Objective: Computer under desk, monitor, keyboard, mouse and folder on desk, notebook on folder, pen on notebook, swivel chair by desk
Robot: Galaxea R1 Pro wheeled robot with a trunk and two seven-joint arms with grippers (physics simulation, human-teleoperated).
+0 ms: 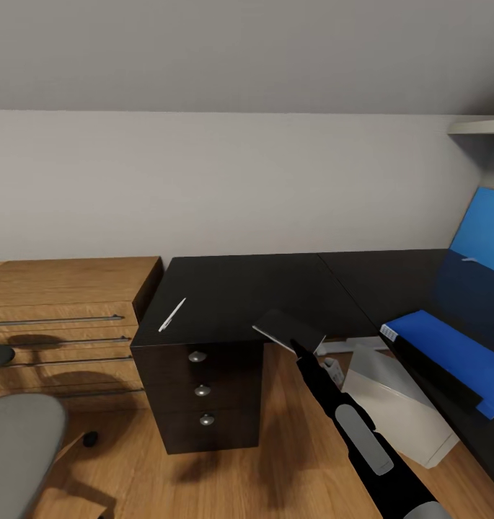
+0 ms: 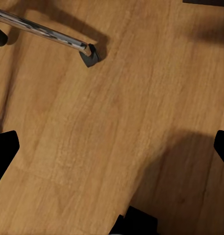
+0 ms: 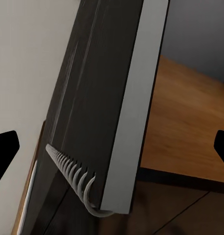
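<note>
The grey notebook (image 1: pixel 286 328) rests at the inner front edge of the black desk (image 1: pixel 239 288), one corner hanging over it. My right gripper (image 1: pixel 294 347) reaches that corner from the front. In the right wrist view the spiral-bound notebook (image 3: pixel 107 112) stands edge-on between the widely spread fingers (image 3: pixel 5 152), so the gripper (image 3: pixel 112 152) is open. The white pen (image 1: pixel 171 315) lies above the drawer unit. The blue folder (image 1: pixel 456 346) lies on the desk's right wing, with the white computer (image 1: pixel 394 404) below it. The swivel chair (image 1: pixel 16 447) is at the lower left. My left gripper (image 2: pixel 112 152) hangs open over the floor.
A light wooden drawer chest (image 1: pixel 59 303) stands against the desk's left side. A monitor with a blue screen stands at the far right. A long black bar (image 1: pixel 441 371) crosses the folder. A chrome chair leg with a castor (image 2: pixel 89 54) lies on the wood floor (image 2: pixel 116 122).
</note>
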